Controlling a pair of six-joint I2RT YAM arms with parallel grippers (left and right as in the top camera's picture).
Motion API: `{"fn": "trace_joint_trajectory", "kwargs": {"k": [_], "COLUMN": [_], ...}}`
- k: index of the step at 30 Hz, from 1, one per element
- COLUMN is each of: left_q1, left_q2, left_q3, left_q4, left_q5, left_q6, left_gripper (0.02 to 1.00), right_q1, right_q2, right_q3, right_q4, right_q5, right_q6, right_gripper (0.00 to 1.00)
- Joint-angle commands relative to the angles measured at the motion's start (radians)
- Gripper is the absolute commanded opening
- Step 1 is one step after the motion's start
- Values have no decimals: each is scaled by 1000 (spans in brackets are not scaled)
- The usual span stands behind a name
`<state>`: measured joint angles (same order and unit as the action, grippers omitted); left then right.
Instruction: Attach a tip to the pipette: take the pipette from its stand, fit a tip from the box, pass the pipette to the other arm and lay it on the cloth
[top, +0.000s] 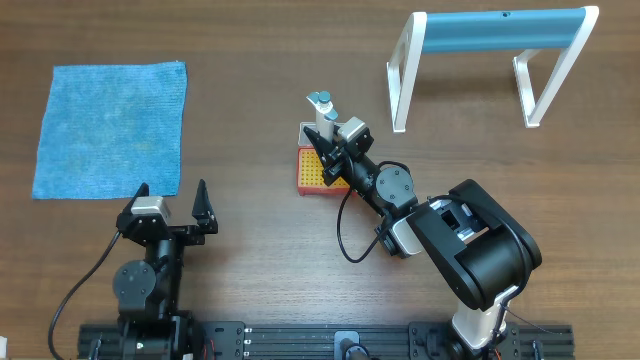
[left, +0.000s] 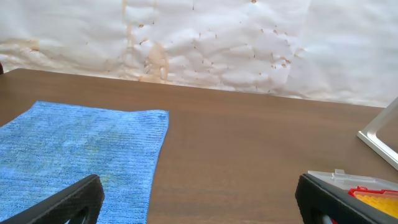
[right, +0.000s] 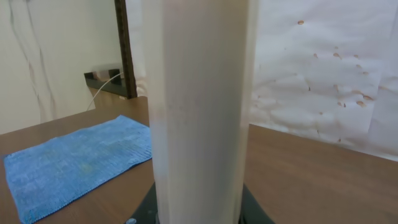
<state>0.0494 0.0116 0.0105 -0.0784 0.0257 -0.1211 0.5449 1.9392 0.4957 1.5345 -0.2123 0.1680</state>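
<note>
At the right hand (top: 333, 150), fingers closed on the pipette (top: 322, 105), held upright directly above the tip box (top: 310, 176); pipette is off its stand (top: 500, 35). Likely step: fitting a tip. The lower end is hidden by the hand, so I can't tell if a tip is on. Next move probably calls for a straight push down onto one tip, then a lift and pass across. Left hand (top: 172, 205) is open and empty, raised near the blue cloth (top: 110, 130), well apart from the box. Bare table (top: 250, 260) lies between the arms, nothing blocking the handover.
</note>
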Motion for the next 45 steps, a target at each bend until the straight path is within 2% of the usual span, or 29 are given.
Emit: {"fn": "trace_joint_trajectory", "kwargs": {"k": [1,4,17,45], "left_q1": [-4,-4,-4,-4], "left_q2": [-6,-6,-6,-6], "left_q3": [-5,-5,-5,-5], "left_q4": [-2,-2,-2,-2], "left_q5": [-15,-15,-15,-15], "left_q6": [9,9,9,9], "left_gripper": [998,998,998,996], "right_q1": [-5,-5,-15,-31], "right_q2": [100,99,-58,-111], "right_q3": [-69,-69,-21,44], "right_q4": [-118,-70,-94,-127], "right_q5": [-9,-9,-9,-10], "right_q6": [3,3,3,4], "right_gripper": [77,77,75,77]}}
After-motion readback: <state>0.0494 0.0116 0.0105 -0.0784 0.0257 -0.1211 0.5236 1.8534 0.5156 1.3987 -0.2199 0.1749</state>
